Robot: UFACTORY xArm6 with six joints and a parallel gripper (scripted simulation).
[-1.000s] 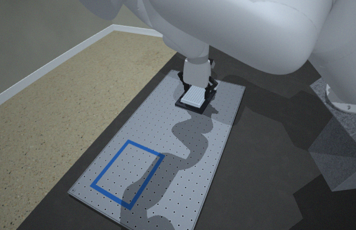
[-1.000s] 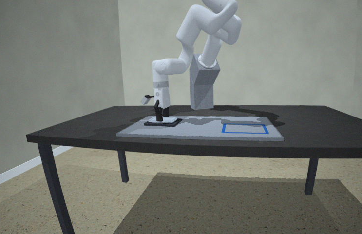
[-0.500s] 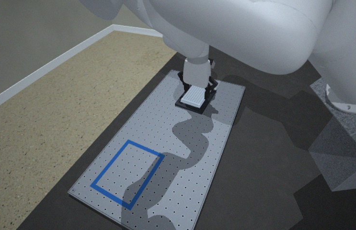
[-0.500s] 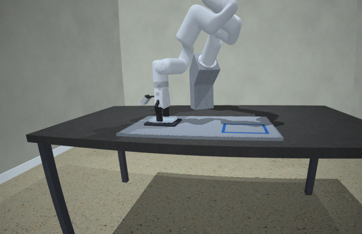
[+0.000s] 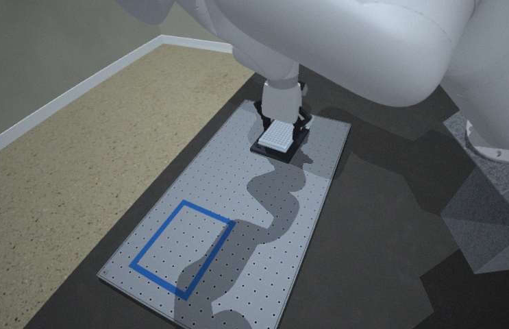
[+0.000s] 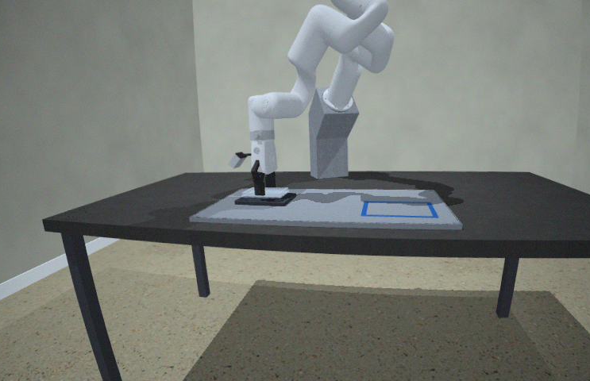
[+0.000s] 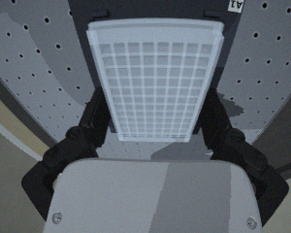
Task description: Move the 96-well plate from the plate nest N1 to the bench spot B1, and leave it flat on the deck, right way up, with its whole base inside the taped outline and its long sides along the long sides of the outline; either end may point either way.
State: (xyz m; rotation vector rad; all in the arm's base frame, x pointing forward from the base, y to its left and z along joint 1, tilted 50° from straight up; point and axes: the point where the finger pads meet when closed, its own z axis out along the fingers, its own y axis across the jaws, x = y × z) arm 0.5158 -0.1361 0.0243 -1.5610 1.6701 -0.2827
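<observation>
So the big stuff first: a black table [image 6: 507, 198] with a grey perforated deck plate [image 5: 239, 248] lying on it, and the white xArm [image 6: 304, 80] standing on a grey pedestal [image 6: 324, 148] near the table's back edge.

Near one short end of the deck there's a blue taped outline [image 5: 160, 237], a plain rectangle with only bare dotted deck inside it. Near the opposite short end sits the black plate nest [image 5: 281, 153].

The 96-well plate [image 5: 277, 134] is right at that nest, right way up. It's a pale, whitish rectangular block with a neat grid of small square-looking wells across its top and a slightly wider rim around them. From the wrist view the nest's dark frame shows above and beside it, with a small white label [image 7: 237, 4] at one corner.

The gripper [image 7: 157, 107] stands almost fully spread, its black fingers clamped against the plate's two long sides. Can't tell if the plate is lifted clear of the nest.
</observation>
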